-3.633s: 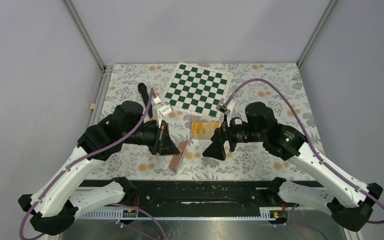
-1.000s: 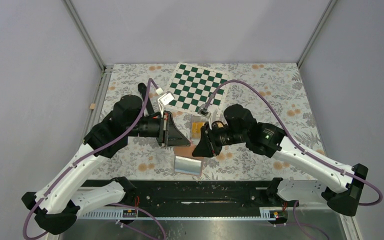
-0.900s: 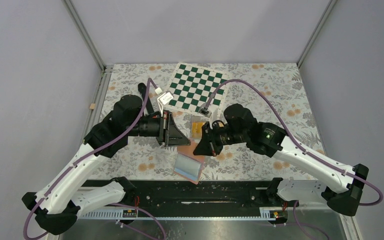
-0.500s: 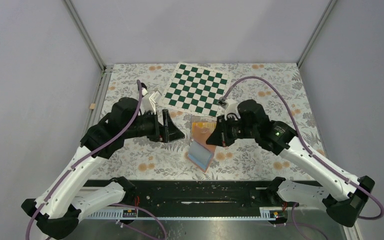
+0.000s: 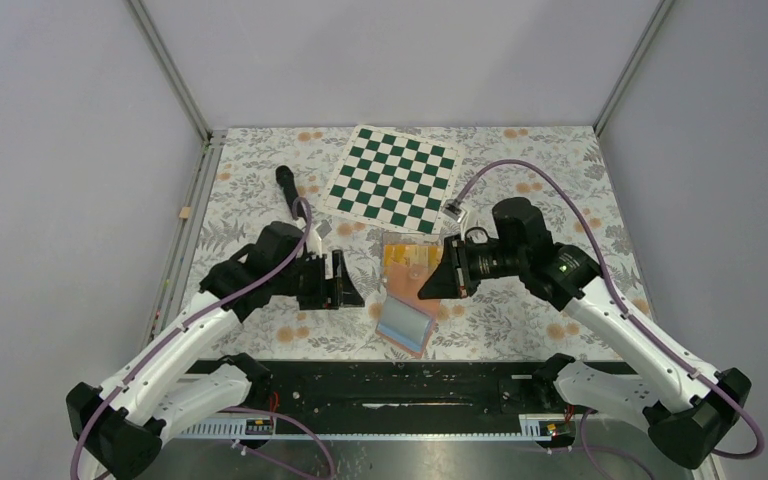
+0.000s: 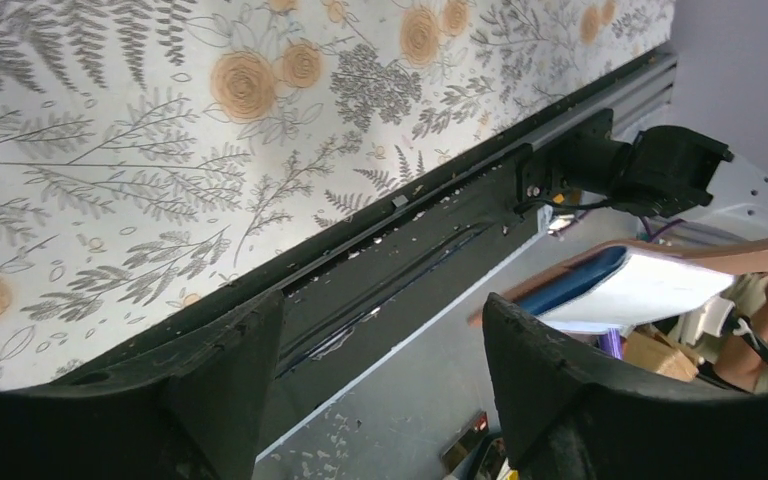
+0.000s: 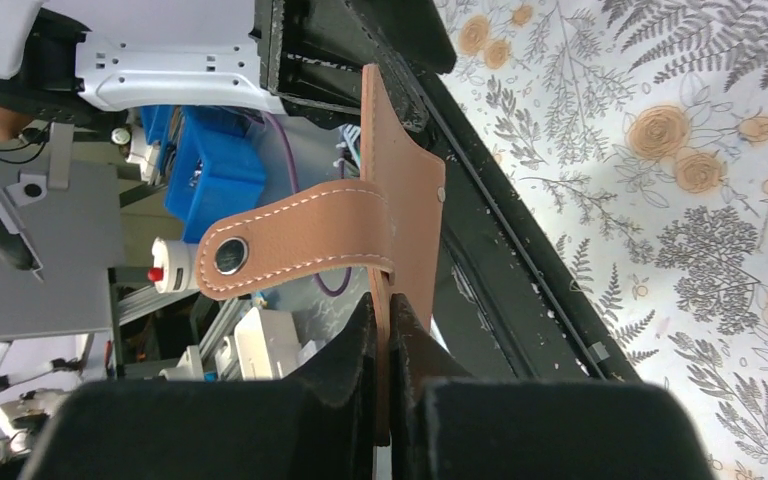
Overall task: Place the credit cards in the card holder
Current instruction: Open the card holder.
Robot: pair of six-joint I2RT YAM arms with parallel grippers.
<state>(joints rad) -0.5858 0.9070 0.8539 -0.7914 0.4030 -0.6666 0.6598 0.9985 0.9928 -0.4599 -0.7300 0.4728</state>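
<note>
so, barely started: the yellow-orange plastic credit cards (image 5: 403, 255) sit piled just beside the right jaws, none in the tan leather folding card holder (image 7: 400, 200) yet. right gripper (image 7: 388, 310) is clamped on the holder's edge, snap tab sticking out past its tips. left gripper (image 6: 380, 335) gapes wide with nothing between.

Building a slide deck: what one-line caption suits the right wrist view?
Right gripper shut on the tan card holder, its snap strap unfastened, floral table beyond.
</note>
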